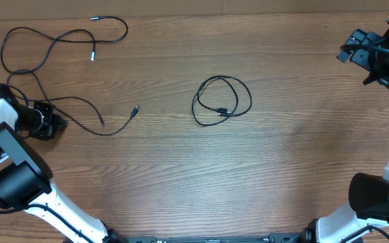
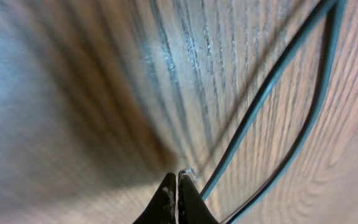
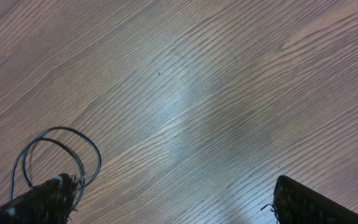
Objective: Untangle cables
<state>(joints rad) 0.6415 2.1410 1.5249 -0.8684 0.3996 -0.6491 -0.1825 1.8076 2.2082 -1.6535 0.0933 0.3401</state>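
Cables (image 1: 59,40) loose at left, left gripper (image 2: 177,180) fingers (image 2: 165,200) pressed together beside one strand (image 2: 260,99) (grasp unconfirmed), right gripper (image 3: 173,186) spread wide, coil (image 1: 221,100) whole only overhead.

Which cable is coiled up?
The centre cable, wound into a small closed coil and lying alone; the left cables sprawl as loose open strands.

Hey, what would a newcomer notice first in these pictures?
A small cable coil lies alone in the middle of the table. A long loose cable sprawls over its left end, running down to the left gripper, whose jaws are closed right beside a strand. The right gripper hangs open at the far right edge.
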